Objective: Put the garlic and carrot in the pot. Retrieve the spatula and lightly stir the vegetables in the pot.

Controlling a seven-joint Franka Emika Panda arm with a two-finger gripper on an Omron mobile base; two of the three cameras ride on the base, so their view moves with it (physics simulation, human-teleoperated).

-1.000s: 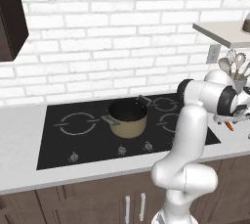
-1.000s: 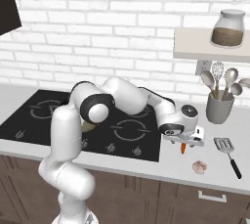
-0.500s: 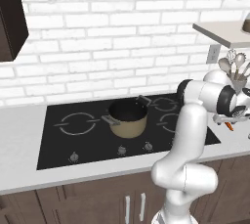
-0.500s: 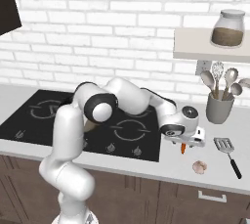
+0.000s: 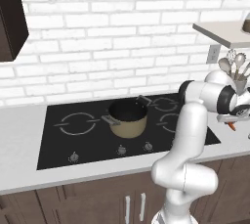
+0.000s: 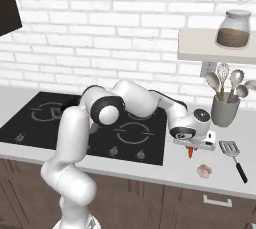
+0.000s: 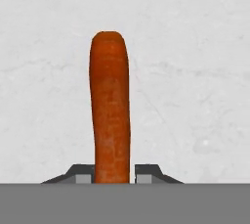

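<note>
The white arm reaches out to the right of the black glass cooktop (image 6: 135,138), with its two-finger gripper (image 6: 191,149) pointing down over the pale grey counter (image 6: 175,165). The gripper's two small dark finger tips (image 7: 146,171) are on either side of the short orange tapered carrot (image 7: 110,105), but the claw is not yet clamped on it. In the hand view the carrot runs straight away from the fingers over the speckled counter surface. In the right base view its orange end (image 6: 190,152) shows just under the hand, on the counter. In the left base view a small bit of orange (image 5: 231,125) shows below the hand at the right edge.

The small rounded whitish garlic bulb (image 6: 204,171) with a faint pink tint lies on the counter near the carrot, towards the front edge. Just to its right lies the grey metal spatula (image 6: 233,156) with a flat slotted head and a thin dark handle pointing towards the front edge.

The round tan-gold pot (image 5: 128,119) with a dark inside and stubby dark grey side handles stands on the cooktop, well apart from the gripper.

Behind the spatula a grey utensil cup (image 6: 223,111) holds round-bowled spoons and a whisk, under a wall shelf (image 6: 215,52) carrying a glass jar (image 6: 233,29) of brown contents
</note>
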